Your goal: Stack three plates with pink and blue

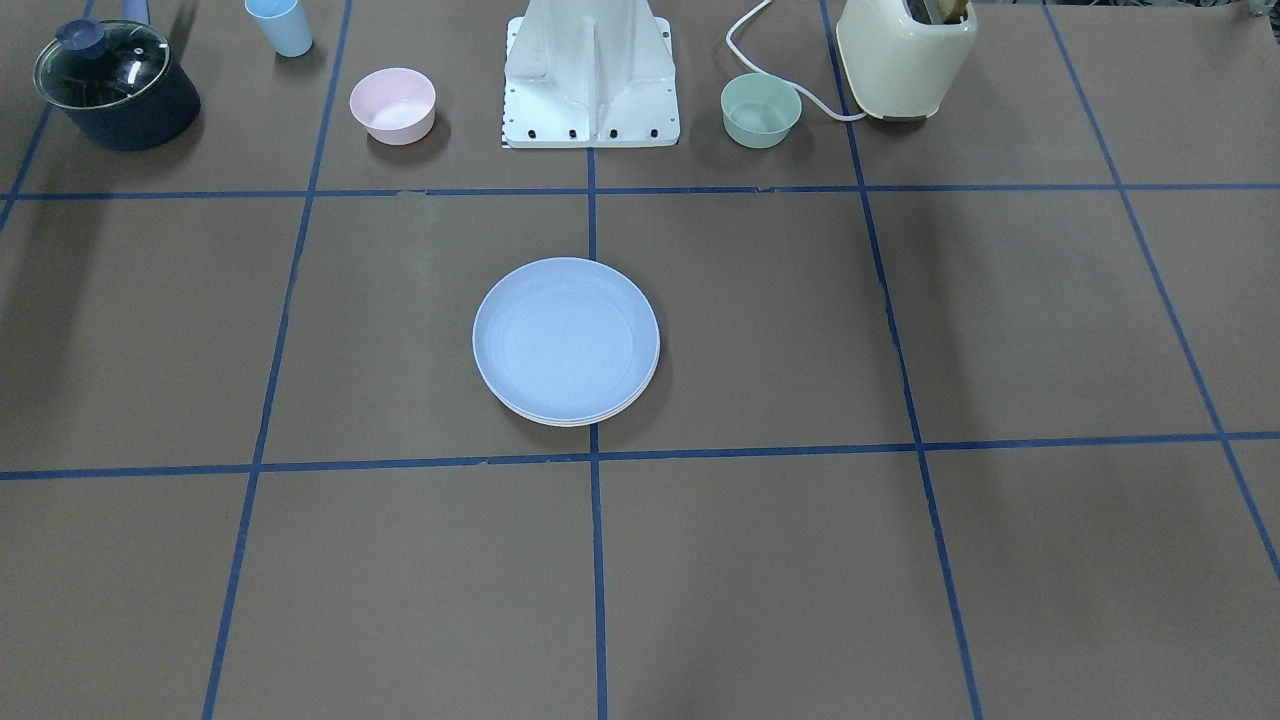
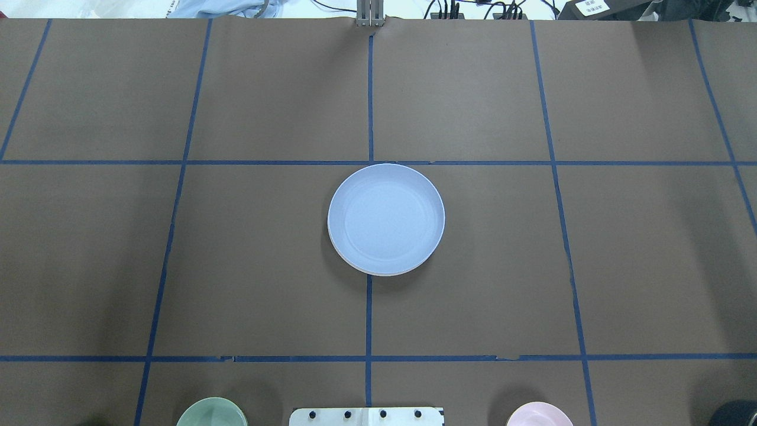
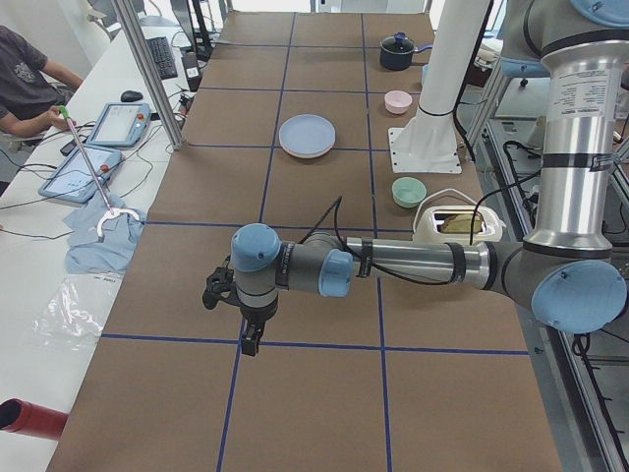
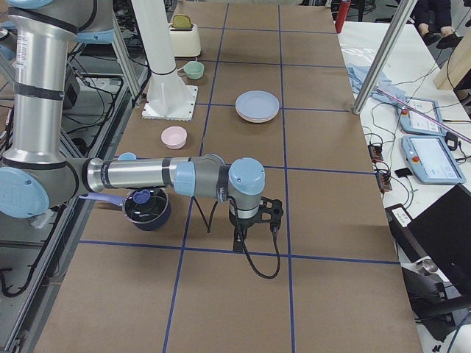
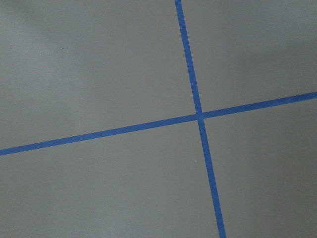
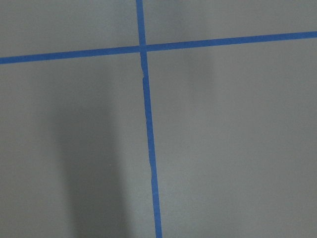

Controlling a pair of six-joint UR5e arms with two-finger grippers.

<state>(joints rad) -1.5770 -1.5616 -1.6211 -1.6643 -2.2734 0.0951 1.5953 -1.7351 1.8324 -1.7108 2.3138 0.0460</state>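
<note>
Front-facing view: blue plate sits on top of a stack at table centre, with pale lower rims peeking out at its near edge. It looks like two plates underneath, but their colours are too faint to call pink or cream. No arm is in frame. The pink bowl and green bowl are well apart from the stack, by the robot base. Overhead view: same stack, blue on top, a thin pale edge below, reasonably concentric, no gripper near. Left side view: the left gripper hangs over bare table, well away from the stack and carrying nothing; cannot tell if its fingers are apart or together. Right side view: the right gripper is likewise off at its own end, empty, finger state not readable. Both wrist views show only brown table and blue tape, no fingers. Judgement: stacking looks finished, nothing left but confirming three plates.
</note>
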